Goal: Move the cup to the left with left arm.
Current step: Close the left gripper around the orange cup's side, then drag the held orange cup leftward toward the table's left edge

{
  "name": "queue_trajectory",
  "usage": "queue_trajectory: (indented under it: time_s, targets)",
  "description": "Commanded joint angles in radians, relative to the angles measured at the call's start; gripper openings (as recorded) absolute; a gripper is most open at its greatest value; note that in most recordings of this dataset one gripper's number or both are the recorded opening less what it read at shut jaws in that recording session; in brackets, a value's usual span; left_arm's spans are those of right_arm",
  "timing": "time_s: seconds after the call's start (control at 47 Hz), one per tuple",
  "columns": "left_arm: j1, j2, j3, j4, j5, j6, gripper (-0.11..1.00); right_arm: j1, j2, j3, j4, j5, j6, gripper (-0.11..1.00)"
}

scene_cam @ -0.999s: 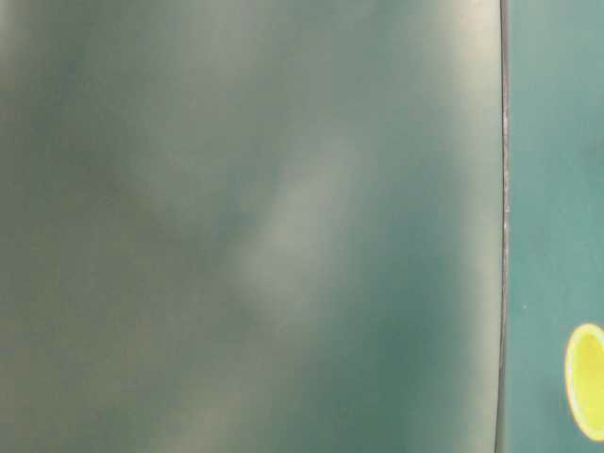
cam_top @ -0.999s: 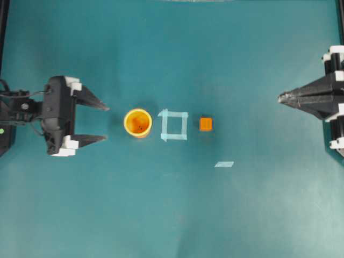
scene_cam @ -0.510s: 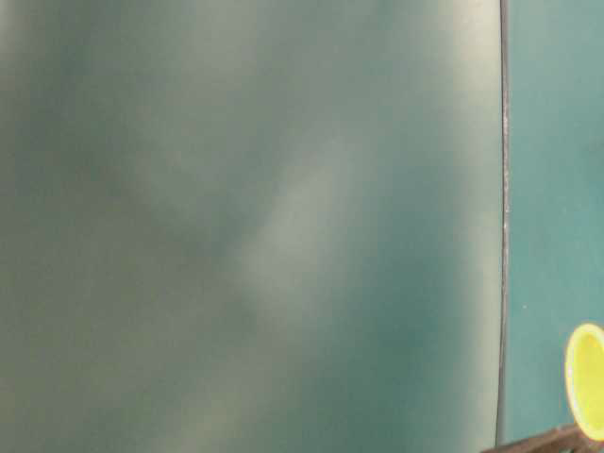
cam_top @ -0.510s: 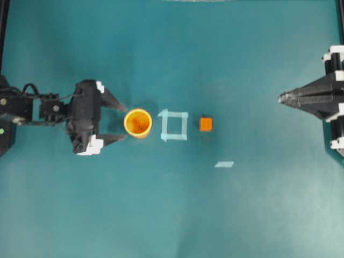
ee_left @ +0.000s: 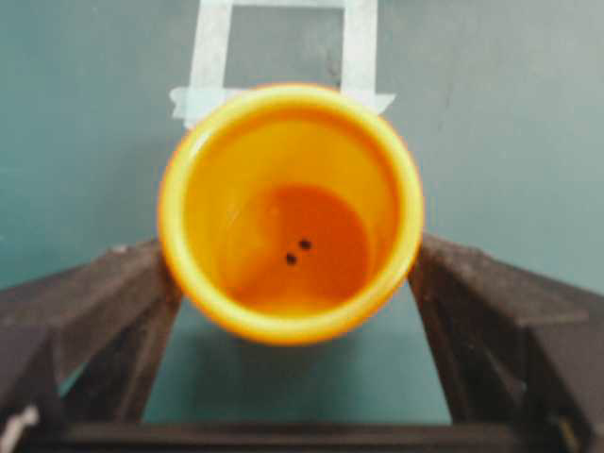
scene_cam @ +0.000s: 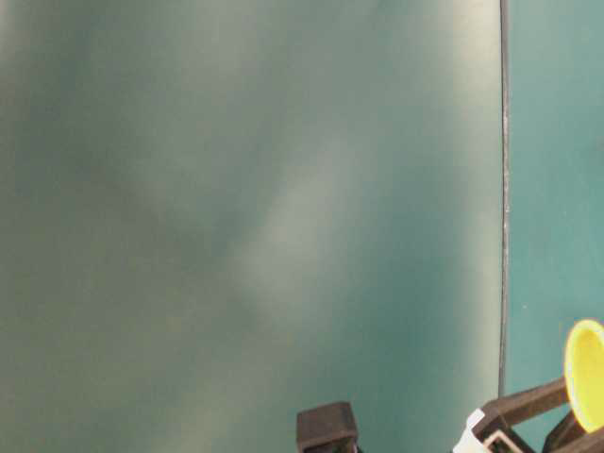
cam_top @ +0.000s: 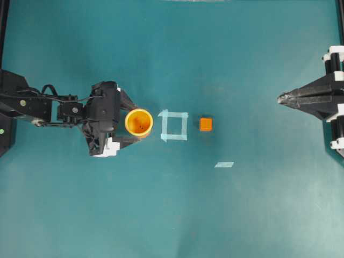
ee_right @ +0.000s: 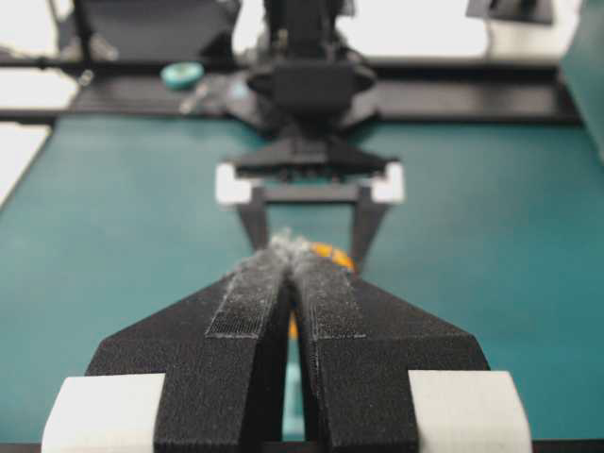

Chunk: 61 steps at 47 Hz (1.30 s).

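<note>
The cup (cam_top: pixel 138 122) stands upright on the table (cam_top: pixel 172 215), just at nine o'clock of the taped square (cam_top: pixel 173 125), with the orange cube (cam_top: pixel 205 124) beyond that at three o'clock. If the fingers close off-centre, one could shove the light cup and tip it (it looks easy to topple). The left pincer (cam_top: pixel 130 122) is spread wide, its fingers (ee_left: pixel 113 311) flanking the cup at either side, close to its wall but not yet squeezing it. The right pincer (cam_top: pixel 280 98) sits pressed together, far off at three o'clock.
</note>
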Motion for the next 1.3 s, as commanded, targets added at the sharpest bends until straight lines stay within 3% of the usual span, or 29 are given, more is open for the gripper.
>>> queue_trajectory:
  time_s: [0.0,0.383,0.617,0.851,1.276]
  targets:
    - [-0.005,0.002,-0.028,0.002,-0.003,0.000,0.87,-0.002,0.002,-0.032,0.002,-0.003,0.000,0.00]
    - [-0.005,0.054,-0.064,0.000,-0.012,0.005,0.84,0.000,0.002,-0.032,0.002,0.000,0.000,0.00]
    - [-0.005,0.028,-0.057,-0.002,0.003,-0.002,0.70,-0.002,0.002,-0.032,0.000,0.011,0.000,0.00]
    - [-0.005,-0.043,-0.054,-0.003,0.058,-0.052,0.70,-0.002,0.002,-0.032,0.002,0.012,0.000,0.00]
    - [-0.005,-0.178,0.104,-0.002,0.060,-0.044,0.70,-0.002,0.002,-0.032,0.002,0.020,0.000,0.00]
